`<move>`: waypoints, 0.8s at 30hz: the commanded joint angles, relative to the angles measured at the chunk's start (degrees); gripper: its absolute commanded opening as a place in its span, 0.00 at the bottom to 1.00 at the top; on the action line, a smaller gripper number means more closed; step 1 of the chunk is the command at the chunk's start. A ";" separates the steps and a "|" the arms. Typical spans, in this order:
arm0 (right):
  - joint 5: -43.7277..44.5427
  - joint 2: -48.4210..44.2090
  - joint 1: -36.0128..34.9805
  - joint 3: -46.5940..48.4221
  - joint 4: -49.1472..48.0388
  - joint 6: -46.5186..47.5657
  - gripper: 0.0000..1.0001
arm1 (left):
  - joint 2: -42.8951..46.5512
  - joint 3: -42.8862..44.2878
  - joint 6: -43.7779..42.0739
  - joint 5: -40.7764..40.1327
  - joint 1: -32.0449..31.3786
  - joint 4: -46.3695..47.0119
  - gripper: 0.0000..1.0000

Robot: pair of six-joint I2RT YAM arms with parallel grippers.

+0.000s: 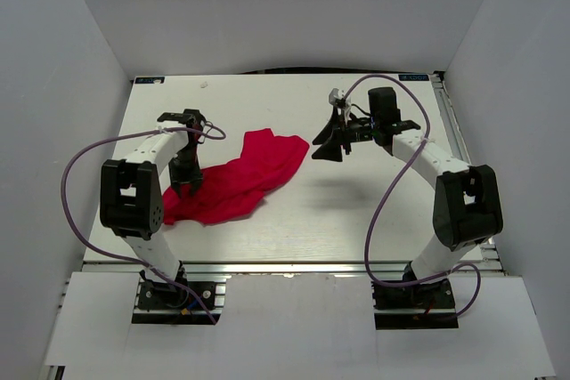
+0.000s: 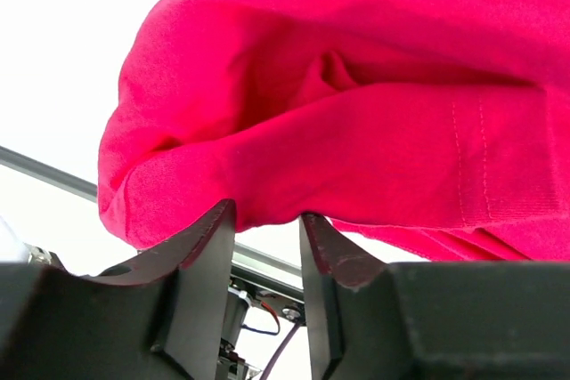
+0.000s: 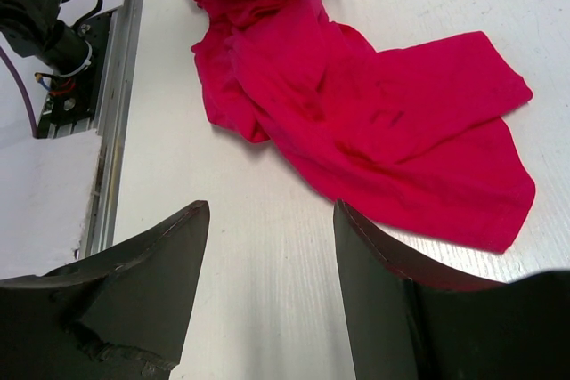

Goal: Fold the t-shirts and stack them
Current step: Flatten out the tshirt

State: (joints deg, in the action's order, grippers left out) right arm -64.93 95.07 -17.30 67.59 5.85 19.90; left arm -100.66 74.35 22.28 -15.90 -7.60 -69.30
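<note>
One red t-shirt (image 1: 236,180) on white table (image 1: 356,211), white walls (image 1: 294,15); left end effector (image 2: 267,211), right end effector (image 3: 272,206) released.

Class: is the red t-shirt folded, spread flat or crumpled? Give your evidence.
Crumpled. The red t-shirt lies in an irregular, wrinkled heap with overlapping bunches and no straight fold edges.

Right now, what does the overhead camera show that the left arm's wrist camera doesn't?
Only the overhead view shows the whole white table, both arms, and the right gripper, open and well apart from the cloth. Only the left wrist view shows, close up, a fold of fabric sitting at the fingertips of the left gripper and a stitched seam; whether the fold is pinched is unclear. Both show the crumpled bright red soft-fabric t-shirt and the left gripper at its end.
</note>
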 commanded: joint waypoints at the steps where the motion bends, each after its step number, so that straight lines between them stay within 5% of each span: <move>1: -1.96 -2.43 0.34 -0.36 -1.01 -0.30 0.64 | 1.00 0.54 0.74 -2.38 0.30 1.00 0.45; 8: -2.13 -2.87 0.34 -1.15 -0.84 -0.30 0.64 | 0.82 1.67 0.39 -2.30 0.30 1.71 0.29; 15: -2.22 -3.13 0.25 -1.76 -0.57 -0.13 0.64 | 2.40 3.52 -0.05 -1.85 0.30 1.45 0.01; 24: -1.70 -2.08 0.16 0.08 4.52 3.92 0.64 | 8.46 9.49 1.00 3.68 0.30 0.57 0.00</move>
State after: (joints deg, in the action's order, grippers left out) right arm -65.34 94.17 -17.30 66.48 8.23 22.00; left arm -98.21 79.44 22.55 -15.18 -7.60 -68.93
